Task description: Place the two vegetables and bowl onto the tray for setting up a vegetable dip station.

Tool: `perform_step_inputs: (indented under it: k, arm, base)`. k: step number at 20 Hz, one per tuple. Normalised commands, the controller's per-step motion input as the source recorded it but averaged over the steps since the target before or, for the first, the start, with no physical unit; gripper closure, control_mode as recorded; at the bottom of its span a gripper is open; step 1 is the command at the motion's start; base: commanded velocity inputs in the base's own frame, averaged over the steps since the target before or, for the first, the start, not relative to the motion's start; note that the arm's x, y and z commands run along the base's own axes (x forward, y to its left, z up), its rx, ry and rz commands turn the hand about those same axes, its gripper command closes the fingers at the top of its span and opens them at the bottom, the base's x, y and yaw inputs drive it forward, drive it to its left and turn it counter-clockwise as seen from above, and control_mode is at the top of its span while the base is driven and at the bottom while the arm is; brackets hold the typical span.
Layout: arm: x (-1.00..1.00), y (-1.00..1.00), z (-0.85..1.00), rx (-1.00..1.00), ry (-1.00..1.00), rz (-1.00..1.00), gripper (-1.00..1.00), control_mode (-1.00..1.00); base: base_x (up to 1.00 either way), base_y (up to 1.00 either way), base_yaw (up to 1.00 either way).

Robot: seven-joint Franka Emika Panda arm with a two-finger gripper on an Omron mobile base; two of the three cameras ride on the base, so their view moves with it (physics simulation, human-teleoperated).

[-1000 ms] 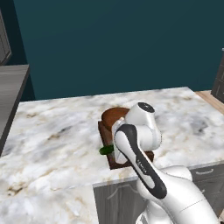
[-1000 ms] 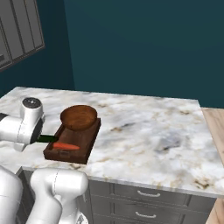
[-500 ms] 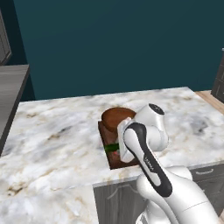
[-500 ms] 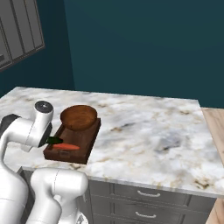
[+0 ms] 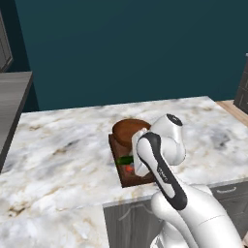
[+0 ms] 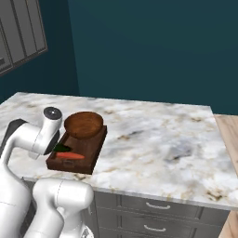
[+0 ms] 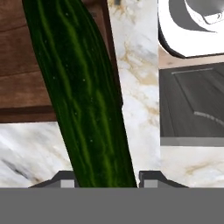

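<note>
Cucumber (image 7: 87,96): dark green, pinched between the two finger tips, gripper (image 7: 105,177) closed on its near end. Hangs over the tray's near corner, part above marble.
Long axis: in hand view runs from the tips up & slightly left, far end out over tray wood. In left base view a green sliver (image 5: 127,159) shows by the wrist.
Carrot (image 6: 70,156): already on tray, lying along the front part, pointing roughly across it.
Bowl (image 6: 83,124): sits on tray's far end, rim overhanging a bit.
Tray (image 6: 93,149): near counter's front edge.
Step, my read: last item going down. Do it well: bring cuke fully inside rim, line it up beside carrot, lower till it rests flat, then let go.
Risk: end on rim = rolls off onto counter (image 6: 158,135).
</note>
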Motion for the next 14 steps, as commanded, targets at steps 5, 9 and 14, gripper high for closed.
perform_step_inputs:
  k: [5, 9, 14]
  arm:
    - [0.21, -0.16, 0.0, 0.0, 0.04, 0.0, 1.0, -1.0]
    - [0.19, -0.07, -0.08, 0.0, 0.01, 0.0, 1.0, -1.0]
    - [0.2, -0.05, -0.11, 0.0, 0.0, 0.0, 1.0, -1.0]
  base:
    - [0.0, 0.0, 0.0]
    - [0.0, 0.0, 0.0]
    - [0.0, 0.0, 0.0]
